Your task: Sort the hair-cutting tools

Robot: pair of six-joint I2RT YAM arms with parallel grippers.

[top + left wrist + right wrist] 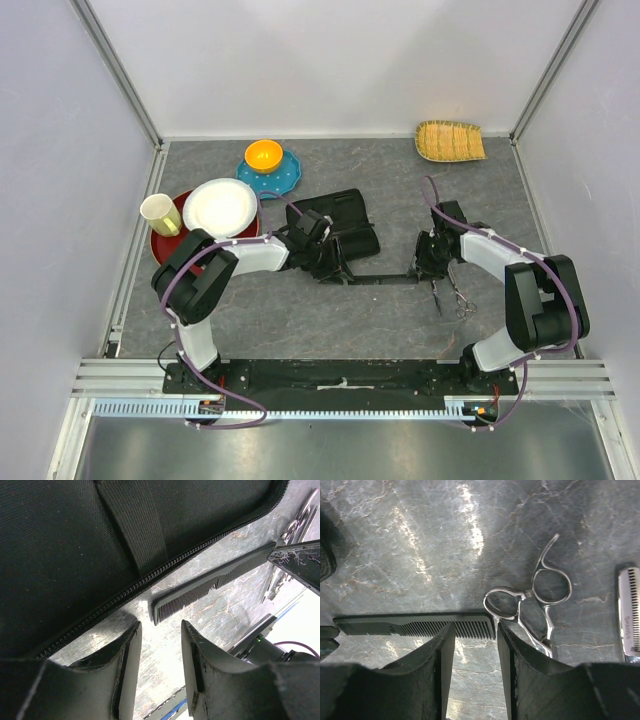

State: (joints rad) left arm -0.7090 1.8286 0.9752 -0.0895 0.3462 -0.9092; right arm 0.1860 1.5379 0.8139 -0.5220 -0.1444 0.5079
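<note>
One slim black comb (pixel 385 279) lies flat on the grey table between the two grippers; it also shows in the left wrist view (pixel 215 582) and the right wrist view (pixel 420 626). Two silver scissors (pixel 460 298) lie side by side just right of it. One pair (pixel 535 605) is beside my right fingers, and the other's blade (pixel 630 615) shows at the edge. My left gripper (pixel 343 270) (pixel 160 630) is open and empty by the comb's left end and the black zip case (pixel 335 222). My right gripper (pixel 423 270) (pixel 474 629) is open and low over the comb's toothed right end. A second comb is not in view.
At the back left are a yellow cup (pixel 160 213) on a red plate (pixel 165 243), a white plate (pixel 220 207) and an orange bowl (pixel 264 155) on a blue plate (pixel 285 175). A woven basket (pixel 450 140) sits at the back right. Walls enclose the table.
</note>
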